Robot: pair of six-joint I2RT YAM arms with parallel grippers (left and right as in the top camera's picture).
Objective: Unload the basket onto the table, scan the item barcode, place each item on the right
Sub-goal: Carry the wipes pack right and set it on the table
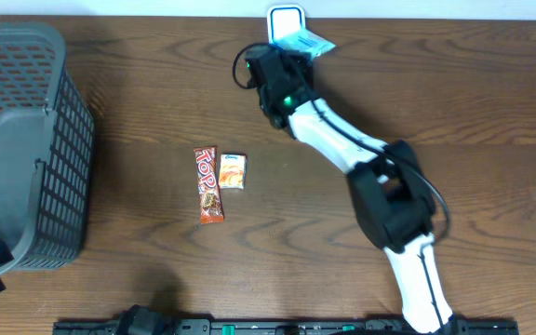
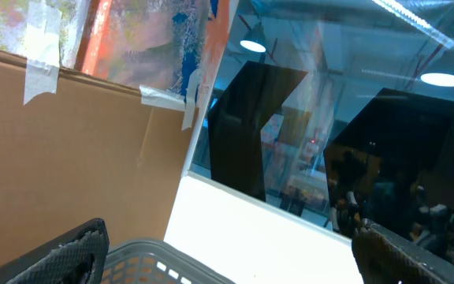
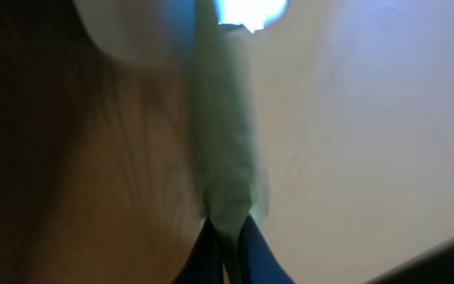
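As the seemingly light, floppy packet (image 1: 311,41) is being clamped edgewise by the right gripper (image 3: 227,246) at twelve o'clock, the left gripper (image 2: 227,256) is being held agape.

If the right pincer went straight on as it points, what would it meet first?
Probably the white scanner, just beyond the packet that the right pincer holds; depth unclear.
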